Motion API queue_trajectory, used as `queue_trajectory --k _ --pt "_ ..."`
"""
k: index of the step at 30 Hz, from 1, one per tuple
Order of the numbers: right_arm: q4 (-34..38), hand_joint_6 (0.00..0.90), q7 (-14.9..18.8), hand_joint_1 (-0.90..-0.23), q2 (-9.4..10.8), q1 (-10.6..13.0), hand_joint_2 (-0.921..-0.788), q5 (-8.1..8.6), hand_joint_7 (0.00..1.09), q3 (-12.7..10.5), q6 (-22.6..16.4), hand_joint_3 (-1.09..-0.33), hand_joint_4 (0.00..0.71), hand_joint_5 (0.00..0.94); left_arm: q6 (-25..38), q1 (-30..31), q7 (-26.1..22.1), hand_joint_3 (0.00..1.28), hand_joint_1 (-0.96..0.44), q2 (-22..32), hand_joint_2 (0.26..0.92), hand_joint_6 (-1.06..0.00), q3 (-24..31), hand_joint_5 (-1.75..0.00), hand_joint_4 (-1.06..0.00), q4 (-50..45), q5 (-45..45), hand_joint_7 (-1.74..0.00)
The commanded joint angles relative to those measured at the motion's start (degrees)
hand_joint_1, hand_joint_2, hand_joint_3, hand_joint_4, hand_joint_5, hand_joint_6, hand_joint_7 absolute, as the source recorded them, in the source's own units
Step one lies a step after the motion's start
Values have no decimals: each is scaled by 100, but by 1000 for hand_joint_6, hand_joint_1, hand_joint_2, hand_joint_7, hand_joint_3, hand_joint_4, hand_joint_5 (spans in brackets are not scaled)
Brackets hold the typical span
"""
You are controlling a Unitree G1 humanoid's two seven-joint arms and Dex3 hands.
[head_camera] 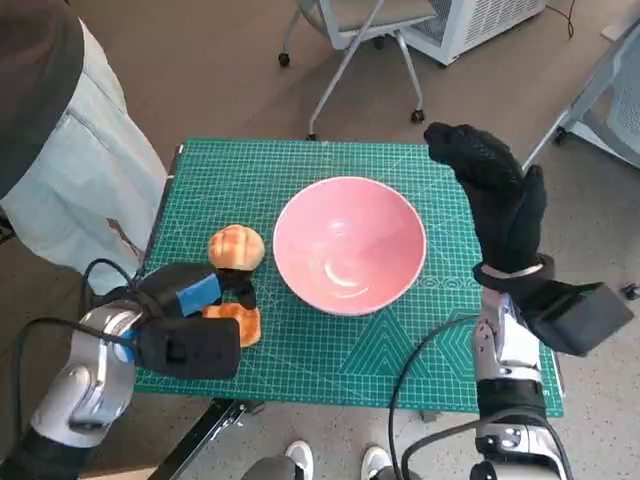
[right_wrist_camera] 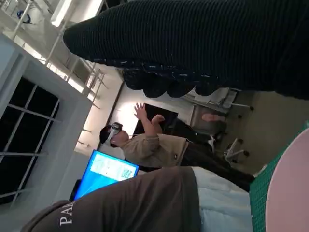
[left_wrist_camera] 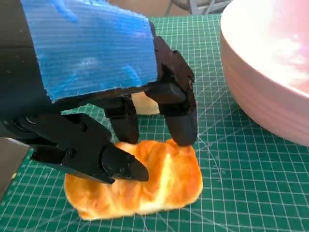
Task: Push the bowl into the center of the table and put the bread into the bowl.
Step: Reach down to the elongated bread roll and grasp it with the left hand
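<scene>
The pink bowl (head_camera: 350, 245) stands empty near the middle of the green mat (head_camera: 330, 370); its wall (left_wrist_camera: 270, 72) and rim (right_wrist_camera: 292, 193) show in both wrist views. A round bun (head_camera: 236, 247) lies just left of the bowl. Nearer the front-left corner lies a golden bread roll (head_camera: 240, 322) (left_wrist_camera: 140, 188). My left hand (head_camera: 190, 295) (left_wrist_camera: 120, 121) is on it, fingers at the roll's far side and thumb at its near side. The roll rests on the mat. My right hand (head_camera: 495, 195) is raised beside the bowl's right rim, fingers together, holding nothing.
A person in pale trousers (head_camera: 70, 170) stands close at the table's left. Chair legs on castors (head_camera: 350, 60) are beyond the far edge. Feet (head_camera: 335, 462) show at the near edge. In the right wrist view a person (right_wrist_camera: 145, 145) stands by a blue screen (right_wrist_camera: 106, 171).
</scene>
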Motion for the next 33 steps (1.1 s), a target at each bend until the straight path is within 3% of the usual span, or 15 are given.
queue_trajectory --k 1,33 --pt "95 42 57 -693 41 83 -921 70 574 -23 64 -788 181 2 -91 14 69 83 3 -68 920 -597 7 -1187 -683 162 48 -1185" --pt "82 46 114 -700 37 173 -921 83 572 3 57 -772 186 2 -360 62 239 59 3 -228 917 -636 198 -1190 -718 365 -30 -1108"
